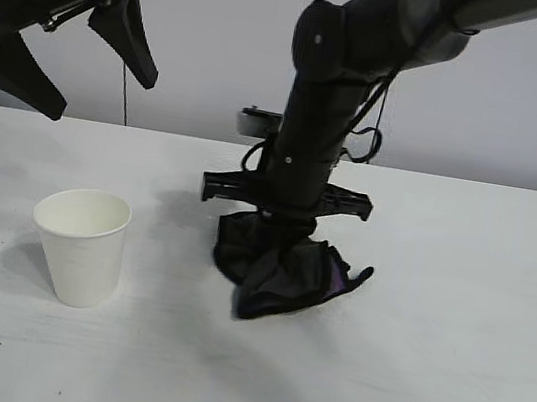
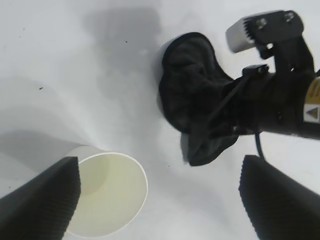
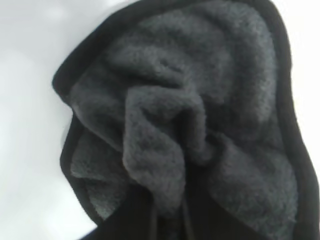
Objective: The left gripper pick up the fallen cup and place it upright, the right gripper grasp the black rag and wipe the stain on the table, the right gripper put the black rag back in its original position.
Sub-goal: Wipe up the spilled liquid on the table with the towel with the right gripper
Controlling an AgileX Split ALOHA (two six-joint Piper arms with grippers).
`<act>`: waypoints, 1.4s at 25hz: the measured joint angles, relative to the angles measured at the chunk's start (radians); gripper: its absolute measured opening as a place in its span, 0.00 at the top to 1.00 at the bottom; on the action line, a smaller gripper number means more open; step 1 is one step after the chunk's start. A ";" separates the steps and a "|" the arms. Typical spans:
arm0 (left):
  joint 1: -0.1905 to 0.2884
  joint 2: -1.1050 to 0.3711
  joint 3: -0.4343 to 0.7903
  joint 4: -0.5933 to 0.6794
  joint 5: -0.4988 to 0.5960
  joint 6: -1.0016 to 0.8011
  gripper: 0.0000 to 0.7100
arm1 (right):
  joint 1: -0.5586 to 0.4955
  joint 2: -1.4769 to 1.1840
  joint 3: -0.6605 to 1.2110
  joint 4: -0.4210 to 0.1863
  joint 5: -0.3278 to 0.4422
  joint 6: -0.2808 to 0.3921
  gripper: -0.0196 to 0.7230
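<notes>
Exterior view: the right gripper (image 1: 284,219) points almost straight down onto the black rag (image 1: 284,269), its fingertips buried in the bunched cloth and closed on it; its crossbar lies level just above the rag, and the thick black arm rises from it, then bends up toward the upper right. The rag rests crumpled on the white table (image 1: 446,369), its longer spread running from under the gripper toward the near right, where a pointed corner sticks out. The white paper cup (image 1: 81,244) stands upright to the left of the rag, well apart from it, mouth up and long axis vertical. The left gripper (image 1: 66,65) hangs in the air above and behind the cup, touching nothing, tilted downward with its two wedge-shaped fingers spread wide. Left wrist view: one ribbed finger (image 2: 42,200) of the left gripper overlaps the cup (image 2: 107,195) in this view, the other (image 2: 280,197) stands far off, and nothing lies gripped between them; the cup's open mouth faces the camera. Beyond, the right gripper (image 2: 220,125) presses into the rag (image 2: 192,90). Right wrist view: the rag (image 3: 190,125) fills nearly the whole view, its fleecy folds gathered toward the gripper, with bare table (image 3: 25,100) at one side; no stain is visible in any view.
</notes>
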 joint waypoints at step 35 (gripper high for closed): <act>0.000 0.000 0.000 0.000 0.000 0.000 0.12 | -0.083 0.004 -0.006 -0.033 -0.037 0.001 0.95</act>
